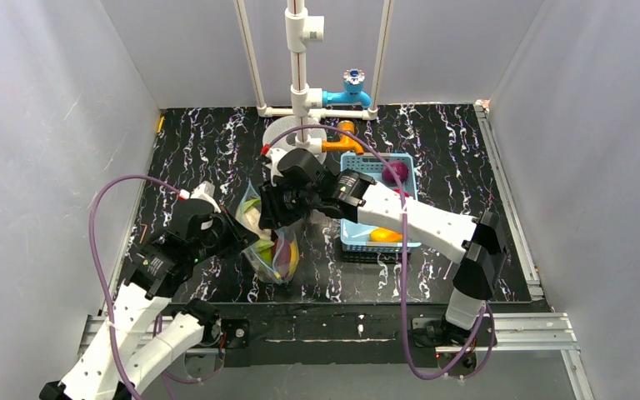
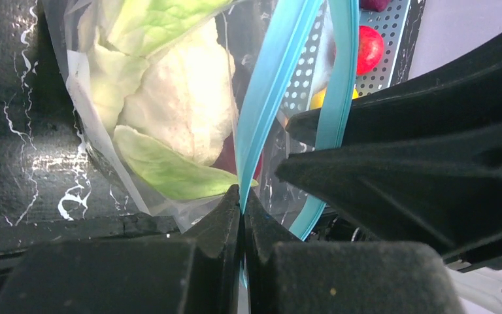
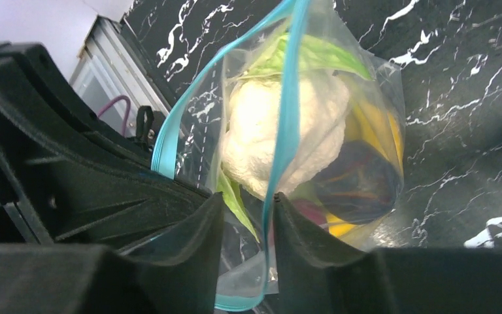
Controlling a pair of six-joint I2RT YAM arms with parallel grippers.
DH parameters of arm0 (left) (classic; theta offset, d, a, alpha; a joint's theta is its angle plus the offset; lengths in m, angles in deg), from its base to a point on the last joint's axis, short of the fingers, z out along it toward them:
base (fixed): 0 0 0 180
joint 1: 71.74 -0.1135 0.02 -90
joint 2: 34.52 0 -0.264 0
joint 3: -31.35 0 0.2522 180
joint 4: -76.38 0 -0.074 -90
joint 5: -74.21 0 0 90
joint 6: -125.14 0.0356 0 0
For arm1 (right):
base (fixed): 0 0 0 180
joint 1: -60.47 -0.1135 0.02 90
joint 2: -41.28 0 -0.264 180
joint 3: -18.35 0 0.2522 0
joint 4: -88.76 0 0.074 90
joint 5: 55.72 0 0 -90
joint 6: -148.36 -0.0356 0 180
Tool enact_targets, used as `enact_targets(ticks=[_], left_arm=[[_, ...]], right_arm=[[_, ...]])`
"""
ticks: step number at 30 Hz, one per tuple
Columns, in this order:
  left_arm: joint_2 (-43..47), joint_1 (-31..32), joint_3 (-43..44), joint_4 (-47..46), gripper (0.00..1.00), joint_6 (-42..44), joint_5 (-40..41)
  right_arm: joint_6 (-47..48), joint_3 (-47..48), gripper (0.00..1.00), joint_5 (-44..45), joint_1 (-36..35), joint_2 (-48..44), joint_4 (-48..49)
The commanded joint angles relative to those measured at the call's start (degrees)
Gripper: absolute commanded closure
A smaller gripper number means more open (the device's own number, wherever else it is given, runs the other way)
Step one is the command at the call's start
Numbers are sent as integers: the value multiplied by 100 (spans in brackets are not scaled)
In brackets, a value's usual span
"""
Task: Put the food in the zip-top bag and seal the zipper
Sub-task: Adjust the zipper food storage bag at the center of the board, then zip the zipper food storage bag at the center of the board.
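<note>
The zip-top bag (image 1: 273,254) stands between the two grippers with its mouth pulled up. Through its clear wall I see food: pale cabbage (image 2: 183,98) (image 3: 281,131), yellow banana (image 3: 392,137) and a dark purple piece (image 3: 359,183). My left gripper (image 2: 242,196) (image 1: 242,236) is shut on one blue zipper (image 2: 268,85) strip. My right gripper (image 3: 248,199) (image 1: 282,208) stands open around the zipper (image 3: 287,118); the strip lies against its right finger, with a gap to the left finger. The two grippers are close together at the bag's mouth.
A light-blue basket (image 1: 358,237) sits right of the bag under the right arm, holding a purple piece (image 1: 396,172), an orange-yellow piece (image 1: 385,235) and a red apple (image 2: 369,49). A white pipe stand (image 1: 298,100) with a blue tap (image 1: 352,87) rises at the back.
</note>
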Motion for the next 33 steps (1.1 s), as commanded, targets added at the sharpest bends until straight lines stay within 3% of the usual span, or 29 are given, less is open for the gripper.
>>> enact_targets(ticks=[1, 6, 13, 21, 29, 33], left_arm=[[-157, 13, 370, 419, 100, -501, -115], [-34, 12, 293, 593, 100, -780, -18], [283, 13, -56, 291, 100, -1060, 8], [305, 14, -140, 470, 100, -1134, 456], [198, 12, 4, 445, 100, -1088, 384], [234, 13, 14, 411, 100, -1055, 400]], right_arm=[[526, 405, 49, 201, -249, -242, -264], [837, 228, 23, 1435, -623, -680, -648], [549, -688, 2, 2343, -857, -1502, -710], [327, -1297, 2, 2777, -1642, -1902, -290], [326, -789, 9, 4620, -2792, -1013, -740], [304, -404, 21, 5155, -2991, -488, -1141]])
